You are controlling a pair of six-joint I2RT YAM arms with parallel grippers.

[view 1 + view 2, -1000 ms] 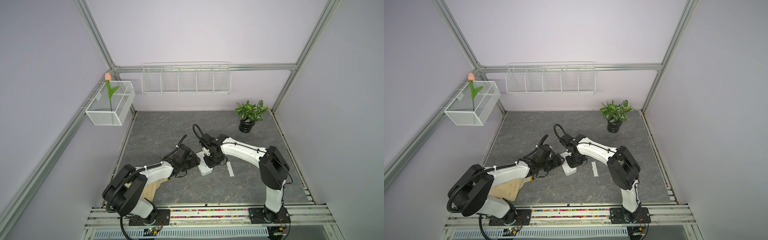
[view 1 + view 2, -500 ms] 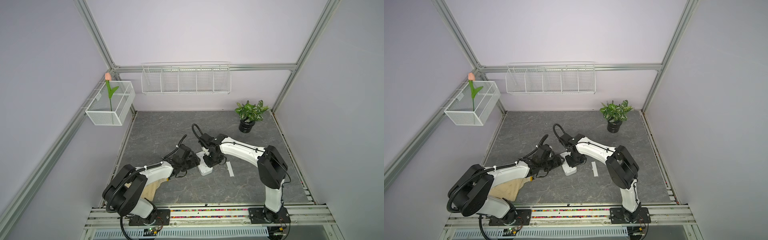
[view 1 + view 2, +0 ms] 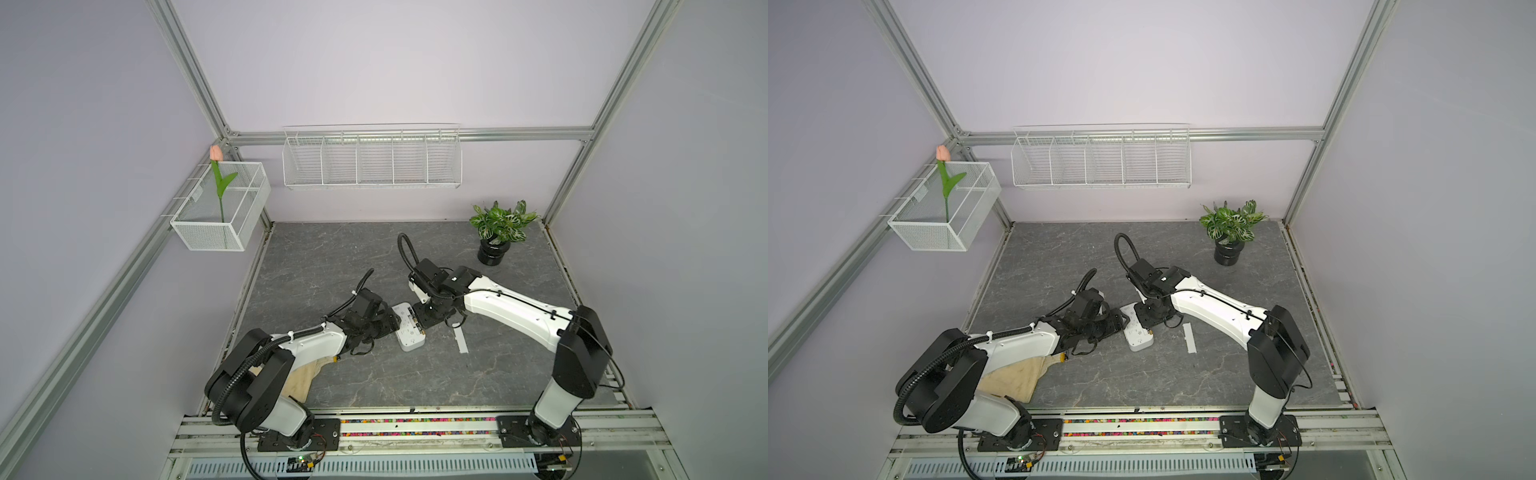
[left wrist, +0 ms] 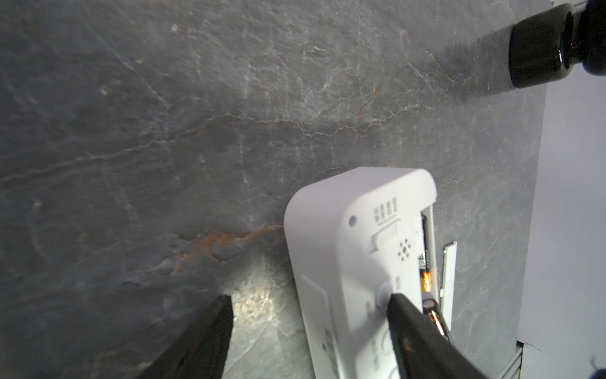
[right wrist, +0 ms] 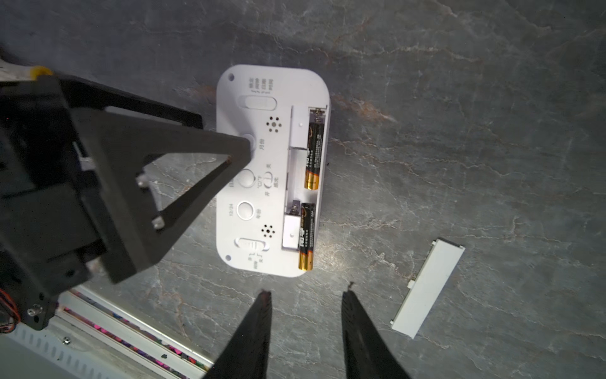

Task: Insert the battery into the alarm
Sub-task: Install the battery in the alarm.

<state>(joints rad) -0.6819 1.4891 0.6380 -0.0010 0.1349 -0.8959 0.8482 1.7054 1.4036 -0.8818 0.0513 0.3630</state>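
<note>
White rounded plastic alarm [image 5: 259,157], two black-gold batteries [image 5: 313,154] in slot, left gripper [image 4: 308,298] wide, fingertip [image 5: 237,147] on alarm, right gripper [image 5: 306,295] part-open, empty

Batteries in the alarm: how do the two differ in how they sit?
The far battery lies wholly inside the slot of the alarm; the near battery overruns the slot's end. The far battery looks flat; the near battery's gold end seems raised. Both are black and gold, alike in size, gold ends pointing the same way.
</note>
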